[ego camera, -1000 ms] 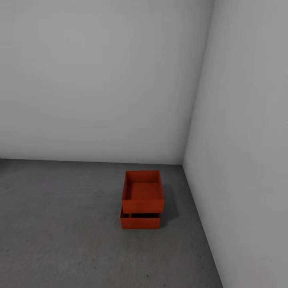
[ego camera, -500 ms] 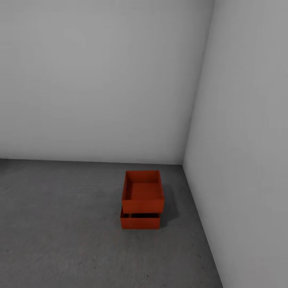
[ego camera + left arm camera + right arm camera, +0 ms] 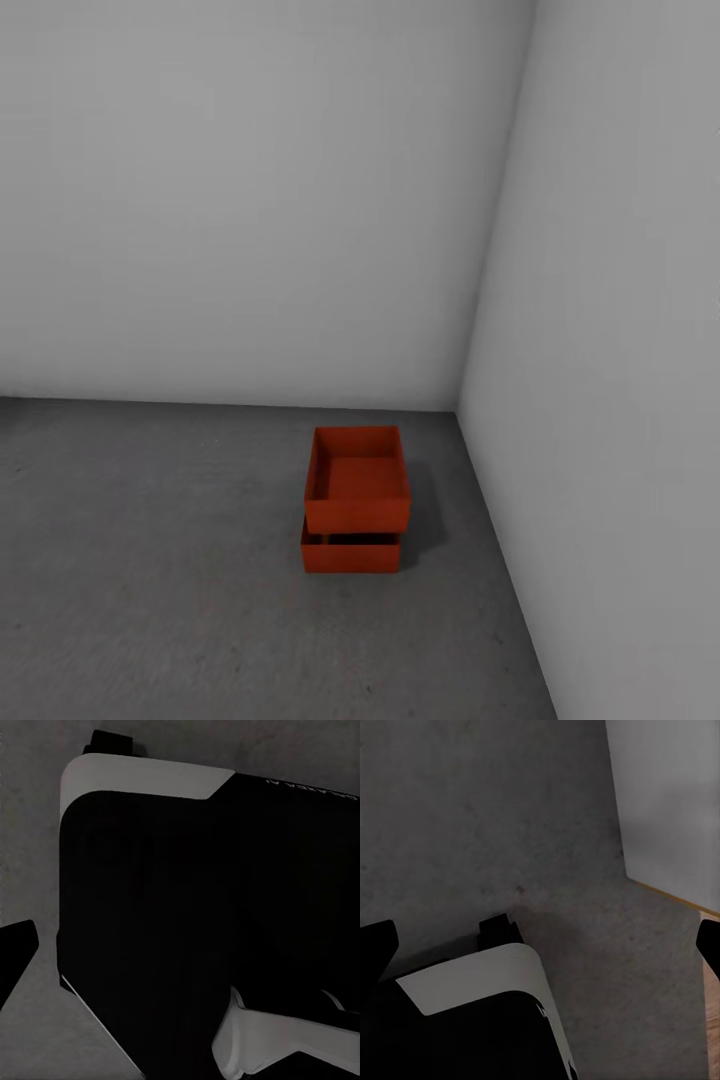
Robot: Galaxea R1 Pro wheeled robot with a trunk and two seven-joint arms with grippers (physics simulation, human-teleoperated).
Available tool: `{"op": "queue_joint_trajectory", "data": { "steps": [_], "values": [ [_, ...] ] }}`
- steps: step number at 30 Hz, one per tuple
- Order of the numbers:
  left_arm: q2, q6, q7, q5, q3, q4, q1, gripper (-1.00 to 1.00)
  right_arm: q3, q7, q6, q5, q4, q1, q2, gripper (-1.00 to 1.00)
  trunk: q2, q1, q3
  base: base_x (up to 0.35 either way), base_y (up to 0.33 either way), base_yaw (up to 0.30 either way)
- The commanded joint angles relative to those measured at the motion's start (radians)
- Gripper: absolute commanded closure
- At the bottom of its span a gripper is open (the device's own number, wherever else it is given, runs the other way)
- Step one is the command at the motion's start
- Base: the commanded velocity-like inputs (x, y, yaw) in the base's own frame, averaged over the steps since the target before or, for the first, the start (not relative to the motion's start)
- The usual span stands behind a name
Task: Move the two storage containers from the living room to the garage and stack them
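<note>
Head view: the two storage containers sit stacked in the corner of the garage, on the floor (image 3: 180, 560) of dark grey speckled concrete. The lower container (image 3: 350, 553) rests directly on the concrete, and only its near wall and a thin strip of its interior are visible. The upper container (image 3: 357, 483) sits on top of it, shifted back toward the far wall (image 3: 250, 200) so that its near edge stands behind the lower one's near edge. Both bins are red-orange, open-topped and upright. The stack stands near the right-hand wall (image 3: 620, 400) without touching it, and a dark shadow falls on the concrete between them.

Left wrist view: the camera looks down on the robot's black base (image 3: 195, 922) with a pale grey trim panel along one edge, the concrete showing beyond it. One dark fingertip (image 3: 15, 952) of the left end effector juts in at the frame edge; how far apart its fingers stand I cannot tell.

Right wrist view: the right end effector (image 3: 544, 941) hangs over bare concrete with its fingers spread wide, one dark tip at each side of the frame, holding nothing. Below it lies a corner of the black, pale-trimmed base. Past one fingertip, a pale wall panel (image 3: 667, 802) meets the concrete, with a strip of wood flooring (image 3: 712, 1020) alongside.
</note>
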Motion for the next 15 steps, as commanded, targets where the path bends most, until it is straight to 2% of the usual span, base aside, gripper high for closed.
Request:
{"op": "queue_joint_trajectory", "data": {
  "steps": [1,15],
  "values": [
    [-0.001,0.007,-0.003,-0.003,0.006,-0.002,0.000,-1.00,0.008,-0.002,0.005,-0.005,0.000,-0.001,0.000,-1.00,-0.001,0.000,-0.001,0.000,0.000,0.000],
    [-0.001,0.007,-0.003,-0.003,0.006,-0.002,0.000,-1.00,0.008,-0.002,0.005,-0.005,0.000,-0.001,0.000,-1.00,-0.001,0.000,-0.001,0.000,0.000,0.000]
  ]
}}
